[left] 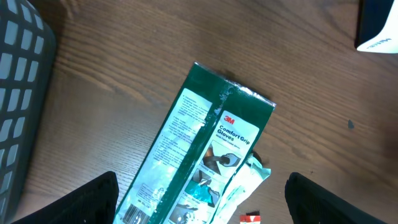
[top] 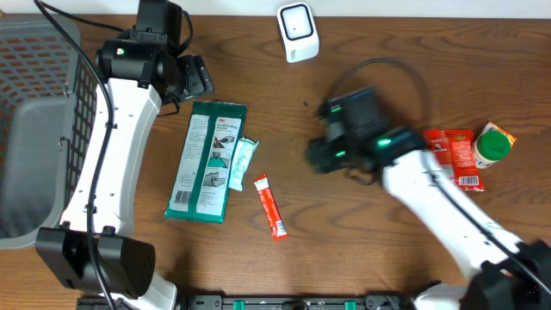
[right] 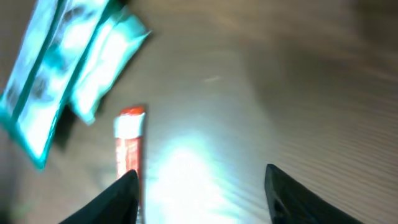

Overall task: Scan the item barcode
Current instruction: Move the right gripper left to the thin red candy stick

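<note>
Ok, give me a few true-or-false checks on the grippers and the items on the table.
1. The left gripper and right gripper are both open and empty. True.
2. The red stick is in the basket. False: it lies on the table, near the glove pack.
3. The scanner stands at the table's far edge. True.
4. The right gripper holds the glove pack. False: the pack lies flat on the table.

Sachet (top: 244,161) lies against glove pack (top: 205,161), stick (top: 271,207) rightward.
</note>
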You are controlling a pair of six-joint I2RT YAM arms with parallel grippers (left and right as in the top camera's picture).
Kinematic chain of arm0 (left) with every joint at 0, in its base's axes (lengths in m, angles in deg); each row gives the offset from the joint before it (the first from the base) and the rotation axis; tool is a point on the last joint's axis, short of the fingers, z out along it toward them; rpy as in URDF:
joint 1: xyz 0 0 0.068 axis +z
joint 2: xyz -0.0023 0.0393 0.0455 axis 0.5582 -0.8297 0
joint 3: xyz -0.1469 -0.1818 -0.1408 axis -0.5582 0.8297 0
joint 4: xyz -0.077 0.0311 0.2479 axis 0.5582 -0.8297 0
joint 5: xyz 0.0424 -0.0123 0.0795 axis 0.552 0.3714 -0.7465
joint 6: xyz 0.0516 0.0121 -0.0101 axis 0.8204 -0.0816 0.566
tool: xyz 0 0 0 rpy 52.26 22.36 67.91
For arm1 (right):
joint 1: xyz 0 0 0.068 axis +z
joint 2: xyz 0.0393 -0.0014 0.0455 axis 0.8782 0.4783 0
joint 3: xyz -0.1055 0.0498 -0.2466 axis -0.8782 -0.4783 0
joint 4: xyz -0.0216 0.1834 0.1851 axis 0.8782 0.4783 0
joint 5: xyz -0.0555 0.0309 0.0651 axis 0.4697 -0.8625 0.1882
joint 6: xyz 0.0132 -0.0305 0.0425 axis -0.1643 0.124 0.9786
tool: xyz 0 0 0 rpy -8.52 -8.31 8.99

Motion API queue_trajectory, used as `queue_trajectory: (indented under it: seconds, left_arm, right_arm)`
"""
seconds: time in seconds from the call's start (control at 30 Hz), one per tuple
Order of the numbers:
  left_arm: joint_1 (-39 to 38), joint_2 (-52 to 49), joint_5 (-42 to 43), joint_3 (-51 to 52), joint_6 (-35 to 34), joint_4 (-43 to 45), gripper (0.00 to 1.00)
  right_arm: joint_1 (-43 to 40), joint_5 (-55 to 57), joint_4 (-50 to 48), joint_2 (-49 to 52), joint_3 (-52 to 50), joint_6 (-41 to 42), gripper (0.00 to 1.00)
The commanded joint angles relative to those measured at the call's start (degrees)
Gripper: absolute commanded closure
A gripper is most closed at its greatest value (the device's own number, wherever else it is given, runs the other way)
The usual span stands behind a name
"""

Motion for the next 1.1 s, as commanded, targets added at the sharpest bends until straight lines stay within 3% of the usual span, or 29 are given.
queue_trajectory:
  seconds: [0.0, 0.43, 0.63, 0.77, 0.93, 1.07]
  left_arm:
    - [0.20, 0.55, -0.72, -0.24, 0.74, -0.13, 0.14]
    - [0.20, 0.55, -0.72, -0.24, 0.76, -0.15, 0.14]
    - [0.20, 0.55, -0.72, -0.24, 0.74, -0.13, 0.14]
    - [0.20, 0.55, -0.72, -0.24, 0.74, -0.15, 0.14]
    - [0.20, 0.55, -0.72, -0.24, 0.76, -0.13, 0.14]
    - [0.20, 0.55, -0.72, -0.24, 0.74, -0.13, 0.14]
  right_arm:
    - [6.99, -0.68, -1.77, 4.48, -0.20, 2.23, 0.38]
    - [21.84, 9.14, -8.07, 19.76, -0.20, 7.91, 0.39]
    - [21.77, 9.92, -8.11, 19.56, -0.07, 7.89, 0.66]
    - [20.72, 11.65, -6.78, 19.54, -0.07, 7.87, 0.69]
    - [18.32, 19.45, -6.27, 19.54, -0.02, 7.89, 0.83]
    - [14.82, 23.17, -6.23, 19.45, 0.04, 7.89, 0.84]
